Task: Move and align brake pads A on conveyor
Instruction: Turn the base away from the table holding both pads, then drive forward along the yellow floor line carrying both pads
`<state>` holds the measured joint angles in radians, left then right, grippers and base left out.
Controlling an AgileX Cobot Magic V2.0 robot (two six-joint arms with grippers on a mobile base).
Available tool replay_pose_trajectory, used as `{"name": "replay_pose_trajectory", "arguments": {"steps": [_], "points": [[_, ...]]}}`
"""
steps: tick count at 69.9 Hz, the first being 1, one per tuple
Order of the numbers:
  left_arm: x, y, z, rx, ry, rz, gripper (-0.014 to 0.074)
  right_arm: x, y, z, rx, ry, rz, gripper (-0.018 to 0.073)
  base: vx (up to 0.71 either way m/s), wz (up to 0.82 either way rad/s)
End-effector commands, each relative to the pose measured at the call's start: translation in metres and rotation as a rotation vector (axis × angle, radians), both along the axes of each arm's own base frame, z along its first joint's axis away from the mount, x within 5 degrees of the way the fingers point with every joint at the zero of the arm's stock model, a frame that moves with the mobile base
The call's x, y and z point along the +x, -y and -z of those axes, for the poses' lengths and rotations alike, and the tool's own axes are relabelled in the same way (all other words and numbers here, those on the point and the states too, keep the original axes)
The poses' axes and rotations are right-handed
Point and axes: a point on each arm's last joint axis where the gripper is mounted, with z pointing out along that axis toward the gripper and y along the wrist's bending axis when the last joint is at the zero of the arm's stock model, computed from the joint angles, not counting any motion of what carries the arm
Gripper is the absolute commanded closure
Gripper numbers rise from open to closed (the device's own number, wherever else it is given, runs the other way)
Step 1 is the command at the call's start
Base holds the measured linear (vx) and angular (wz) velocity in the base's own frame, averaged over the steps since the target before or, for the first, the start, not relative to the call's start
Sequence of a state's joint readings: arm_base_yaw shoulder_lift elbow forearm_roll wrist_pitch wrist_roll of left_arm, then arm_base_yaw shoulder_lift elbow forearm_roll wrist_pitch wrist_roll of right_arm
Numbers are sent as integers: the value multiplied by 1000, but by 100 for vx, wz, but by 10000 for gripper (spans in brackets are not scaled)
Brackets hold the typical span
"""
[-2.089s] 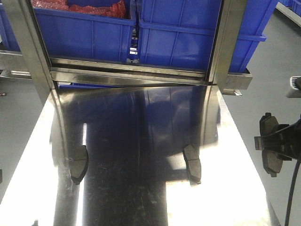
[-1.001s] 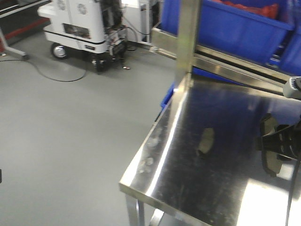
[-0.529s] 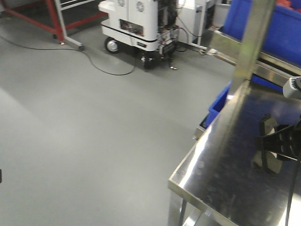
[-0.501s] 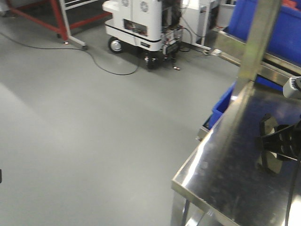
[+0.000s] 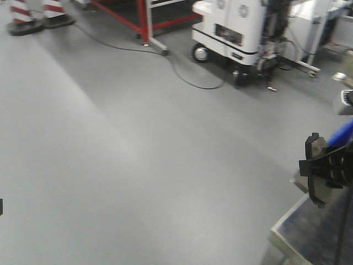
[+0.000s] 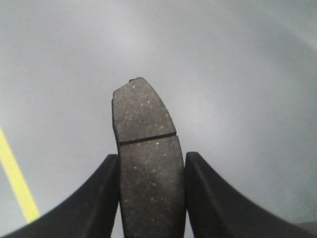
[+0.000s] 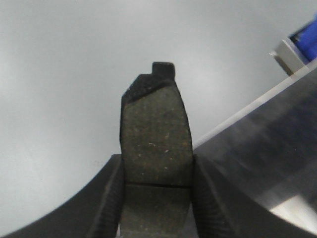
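Grey floor (image 5: pixel 110 165) backs left pad (image 6: pixel 147 168) and right pad (image 7: pixel 156 148), each pinched lengthwise between jaws, pointing outward.

The left wrist's brake pad (image 6: pixel 147 168) and the right wrist's brake pad (image 7: pixel 156 148) look gritty, speckled, matt. At the latter's four o'clock, the steel table (image 7: pixel 267 163) shines glossy.
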<state>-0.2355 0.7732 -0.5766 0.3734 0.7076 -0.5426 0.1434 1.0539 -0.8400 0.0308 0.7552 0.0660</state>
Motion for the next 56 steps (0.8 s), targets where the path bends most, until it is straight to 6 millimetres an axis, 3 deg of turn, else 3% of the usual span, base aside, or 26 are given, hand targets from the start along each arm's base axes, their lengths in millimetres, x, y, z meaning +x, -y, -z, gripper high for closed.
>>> {"name": "replay_pose_trajectory", "arguments": {"steps": [1, 35, 56], "points": [[3, 2, -15, -4, 100, 30, 469, 3, 0, -17, 17, 109, 6, 555, 4, 61], [3, 2, -15, -4, 100, 30, 469, 3, 0, -17, 17, 109, 6, 555, 5, 66], [3, 2, -15, -4, 100, 30, 469, 3, 0, -17, 17, 109, 6, 555, 9, 42]]}}
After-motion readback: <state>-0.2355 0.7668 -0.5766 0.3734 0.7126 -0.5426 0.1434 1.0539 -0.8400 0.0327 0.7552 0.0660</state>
